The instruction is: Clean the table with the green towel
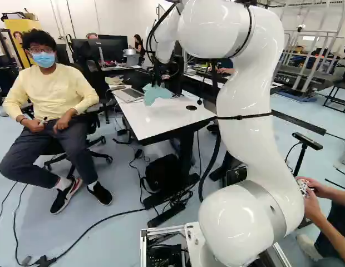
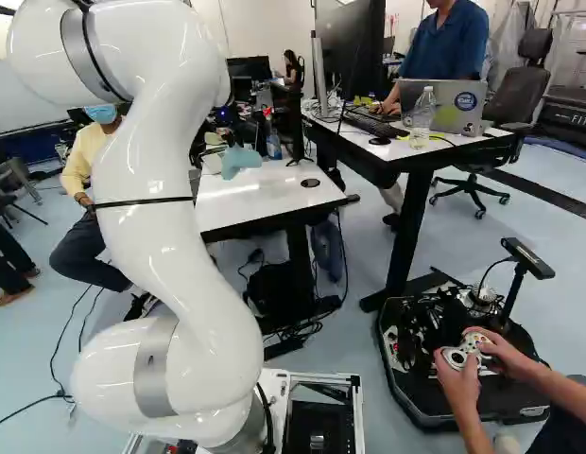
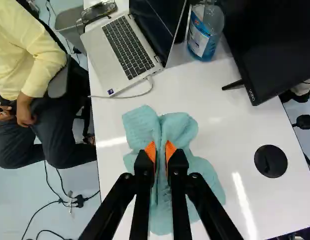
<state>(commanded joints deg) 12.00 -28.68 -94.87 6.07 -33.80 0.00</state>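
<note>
In the left base view my gripper points down over the white table, with the green towel bunched below it. The wrist view has the gripper shut on the towel, a fold of cloth pinched between its orange pads. Loose cloth spreads out on both sides and under the fingers. Whether the towel's lower part touches the tabletop, I cannot tell. The right base view also has the towel above the table.
On the table, ahead of the gripper, are an open laptop with its cable and a blue-labelled bottle. A monitor stands beside them. The tabletop has a round black grommet. A seated person is beside the table.
</note>
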